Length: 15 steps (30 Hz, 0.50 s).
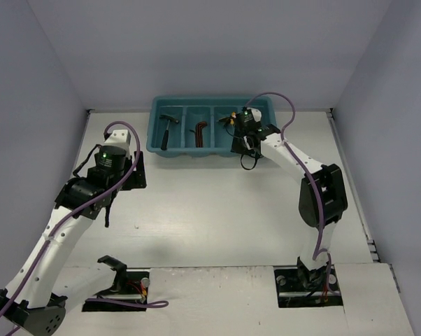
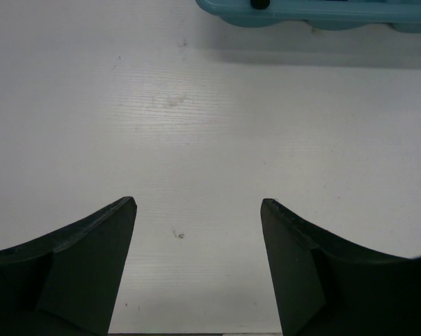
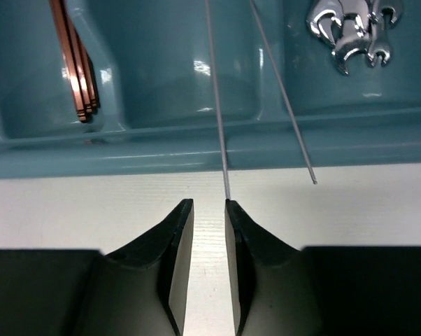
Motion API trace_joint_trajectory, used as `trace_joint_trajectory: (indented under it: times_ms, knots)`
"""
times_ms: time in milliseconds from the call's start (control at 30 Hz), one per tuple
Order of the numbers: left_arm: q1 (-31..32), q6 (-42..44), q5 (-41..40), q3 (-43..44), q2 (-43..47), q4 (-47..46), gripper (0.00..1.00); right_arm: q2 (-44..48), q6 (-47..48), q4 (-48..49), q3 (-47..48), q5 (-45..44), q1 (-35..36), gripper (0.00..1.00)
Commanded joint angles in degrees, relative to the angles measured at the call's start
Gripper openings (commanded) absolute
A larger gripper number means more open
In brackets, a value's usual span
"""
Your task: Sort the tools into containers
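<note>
Right gripper (image 3: 208, 204), seen from its wrist, has jaws a sliver apart, clamping nothing; one driver shaft (image 3: 217, 98) ends at a fingertip (image 3: 233, 210), a second shaft (image 3: 281, 94) beside it, both jutting over the near rim of the teal tray (image 3: 126, 157). Hex keys (image 3: 77, 63) lie in the compartment left of them, wrenches (image 3: 354, 31) right. From the left wrist we see the left gripper (image 2: 198, 203) wide open and empty above the table (image 2: 196, 126). From above we find the hammer (image 1: 166, 133) in the leftmost compartment
</note>
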<state>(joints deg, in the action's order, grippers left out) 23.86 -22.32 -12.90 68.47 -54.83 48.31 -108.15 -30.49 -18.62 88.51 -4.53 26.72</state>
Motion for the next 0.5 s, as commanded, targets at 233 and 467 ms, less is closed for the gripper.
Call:
trace_joint_trajectory:
  times_ms: [233,467]
  knots:
    - [-0.57,0.91,-1.01,2.24,0.12,-0.66,0.69,4.23,7.81,0.6,6.16,0.05,-0.34,0.31]
    - [-0.57,3.09,-3.25,7.16,2.73,-0.49,0.69,18.76,15.58,0.61,-0.65,-5.52,-1.73,0.45]
